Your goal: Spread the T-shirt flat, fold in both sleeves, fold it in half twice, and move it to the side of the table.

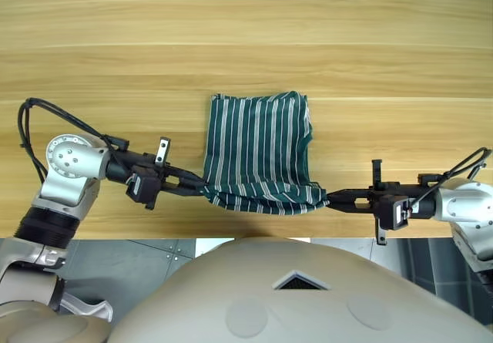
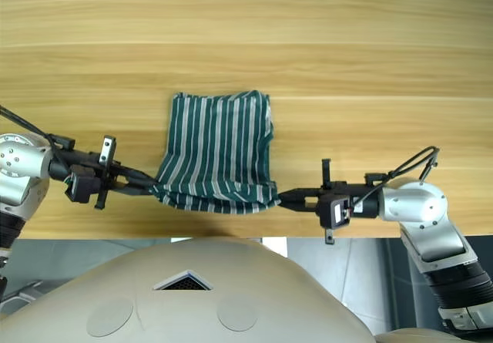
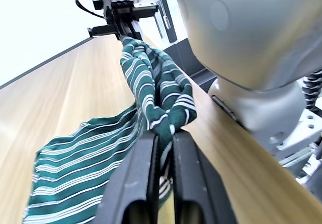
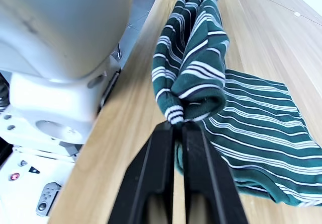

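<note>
Between left hand [image 1: 202,189] and right hand [image 1: 330,199], T-shirt [image 1: 258,150], near corners pinched

Bare wooden surface [image 1: 246,35] runs wide beyond the T-shirt [image 1: 258,150] and out to either side of it, with room to pass. The near edge is crowded: the left gripper [image 1: 202,191] and right gripper [image 1: 330,199] pinch the shirt's near corners, both arms lying along that edge.

The left gripper [image 3: 164,136] pinches the bunched green-striped T-shirt [image 3: 166,85], which stretches along the near edge of the table [image 3: 65,98] to the right gripper [image 3: 122,31].
</note>
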{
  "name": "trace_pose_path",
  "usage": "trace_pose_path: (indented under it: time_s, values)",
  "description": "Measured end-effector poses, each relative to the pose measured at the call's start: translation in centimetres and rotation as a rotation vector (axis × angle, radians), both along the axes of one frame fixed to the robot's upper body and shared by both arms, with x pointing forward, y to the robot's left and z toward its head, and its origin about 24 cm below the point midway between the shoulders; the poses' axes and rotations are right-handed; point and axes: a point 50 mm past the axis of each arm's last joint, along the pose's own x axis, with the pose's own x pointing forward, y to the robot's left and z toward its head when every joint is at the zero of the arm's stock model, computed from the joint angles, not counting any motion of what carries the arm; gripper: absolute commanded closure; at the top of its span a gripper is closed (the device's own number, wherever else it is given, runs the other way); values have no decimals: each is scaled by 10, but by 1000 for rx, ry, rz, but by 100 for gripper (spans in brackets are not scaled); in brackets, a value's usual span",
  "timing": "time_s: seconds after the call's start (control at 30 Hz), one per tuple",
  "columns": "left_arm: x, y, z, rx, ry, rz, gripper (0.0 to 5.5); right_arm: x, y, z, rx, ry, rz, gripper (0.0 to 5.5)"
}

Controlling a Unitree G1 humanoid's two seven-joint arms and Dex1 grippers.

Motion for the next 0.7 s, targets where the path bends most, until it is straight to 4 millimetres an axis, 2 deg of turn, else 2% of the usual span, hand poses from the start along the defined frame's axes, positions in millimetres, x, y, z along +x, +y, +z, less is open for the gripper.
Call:
trace_pose_path:
  time_s: [0.17,0.3,0.43,0.53,0.7]
  values:
    - [30,-1,-14,-17,-8,186,530,35,11,-2,33,-110,-120,547]
    - [45,4,-19,-36,-5,282,530,67,14,-3,38,-189,-228,547]
    - [56,6,-27,-35,16,354,530,89,17,-6,32,-231,-315,547]
    - [70,5,-32,-36,31,422,530,108,19,-12,-5,-265,-372,547]
    - [92,1,-42,-25,48,553,530,129,21,-35,-109,-273,-448,547]
